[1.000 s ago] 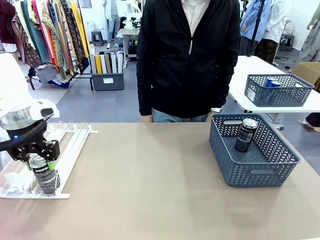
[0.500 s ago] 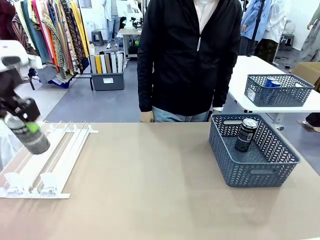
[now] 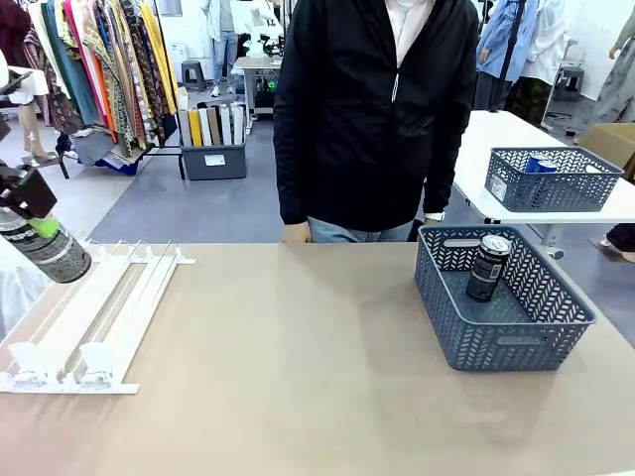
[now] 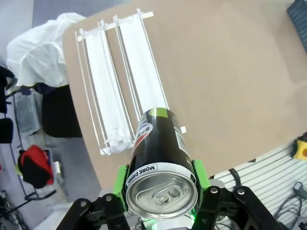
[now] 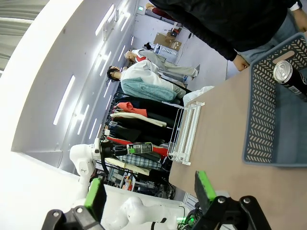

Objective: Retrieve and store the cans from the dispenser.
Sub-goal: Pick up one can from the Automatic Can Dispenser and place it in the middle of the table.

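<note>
Your left gripper (image 4: 160, 191) is clamped on a slim dark can with a silver top (image 4: 160, 167), green pads pressed to both its sides. The flat white plastic rail dispenser (image 4: 120, 86) lies on the table well beyond those jaws. Your right gripper (image 5: 151, 191) stands open, nothing between its fingers; far past them, another dark can (image 5: 290, 76) leans inside the grey lattice basket (image 5: 264, 120).

The tabletop (image 3: 298, 377) is a plain beige surface; beyond it the floor (image 3: 189, 203) is grey; a clothes rack (image 3: 99, 69) of colourful garments stands at far left, with a grey bin (image 3: 215, 159) of upright boards beside it; a white table (image 3: 516, 159) at right carries a dark lattice basket (image 3: 551, 178); long ceiling light strips (image 5: 67, 98) run overhead.
</note>
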Tool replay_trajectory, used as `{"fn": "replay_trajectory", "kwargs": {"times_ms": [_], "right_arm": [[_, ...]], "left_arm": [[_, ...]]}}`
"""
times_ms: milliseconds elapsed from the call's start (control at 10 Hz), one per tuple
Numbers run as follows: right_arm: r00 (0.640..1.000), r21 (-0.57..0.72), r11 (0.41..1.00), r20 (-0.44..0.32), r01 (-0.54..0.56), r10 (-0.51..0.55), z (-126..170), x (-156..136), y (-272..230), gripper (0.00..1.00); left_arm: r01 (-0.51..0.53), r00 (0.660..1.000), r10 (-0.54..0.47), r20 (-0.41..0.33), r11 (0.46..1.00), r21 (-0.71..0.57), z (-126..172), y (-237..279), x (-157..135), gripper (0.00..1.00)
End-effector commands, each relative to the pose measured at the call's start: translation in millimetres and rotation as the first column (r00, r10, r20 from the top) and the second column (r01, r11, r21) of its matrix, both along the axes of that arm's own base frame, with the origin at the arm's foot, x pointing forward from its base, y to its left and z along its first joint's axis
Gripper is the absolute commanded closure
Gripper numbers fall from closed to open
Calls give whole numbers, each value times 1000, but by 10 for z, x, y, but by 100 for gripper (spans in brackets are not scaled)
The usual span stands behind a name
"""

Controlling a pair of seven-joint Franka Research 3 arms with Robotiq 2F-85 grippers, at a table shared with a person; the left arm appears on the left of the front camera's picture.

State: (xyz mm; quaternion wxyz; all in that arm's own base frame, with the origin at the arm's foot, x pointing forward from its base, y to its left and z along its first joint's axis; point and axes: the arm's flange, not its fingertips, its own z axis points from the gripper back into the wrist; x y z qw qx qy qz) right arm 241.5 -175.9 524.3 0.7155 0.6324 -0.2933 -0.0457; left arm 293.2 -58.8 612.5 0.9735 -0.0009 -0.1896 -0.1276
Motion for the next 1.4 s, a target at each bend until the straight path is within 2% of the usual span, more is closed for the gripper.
{"fn": "replay_trajectory", "kwargs": {"times_ms": [0, 200, 400, 500, 700, 900, 1100, 1200, 1300], "right_arm": [[1000, 15, 1000, 31, 4, -4, 28, 19, 13, 0], [1000, 15, 1000, 31, 4, -4, 28, 19, 13, 0], [1000, 15, 1000, 31, 4, -4, 28, 19, 13, 0], [1000, 15, 1000, 31, 4, -4, 28, 19, 13, 0], [1000, 15, 1000, 31, 4, -4, 28, 19, 13, 0], [1000, 15, 1000, 31, 4, -4, 28, 19, 13, 0], [1000, 15, 1000, 31, 4, -4, 28, 19, 13, 0], [1000, 15, 1000, 31, 4, -4, 28, 19, 13, 0], [1000, 15, 1000, 31, 4, -4, 28, 19, 13, 0]], "left_arm": [[11, 1000, -11, 16, 1000, 10, 107, -43, 1, 100], [4, 1000, -4, 1, 1000, 3, 5, -22, -1, 100], [208, 978, -208, -34, 978, 7, -156, -942, 611, 100], [316, 948, -315, -40, 949, 20, -334, -1482, 920, 100], [437, 893, -433, -126, 899, 7, -877, -2406, 1402, 100], [464, 874, -451, -182, 885, 31, -1316, -2884, 1658, 100], [481, 853, -466, -234, 877, 10, -1638, -3128, 1763, 100], [496, 837, -478, -265, 868, 0, -1769, -3186, 1767, 100], [501, 836, -478, -271, 866, 18, -1798, -3195, 1774, 100]]}}
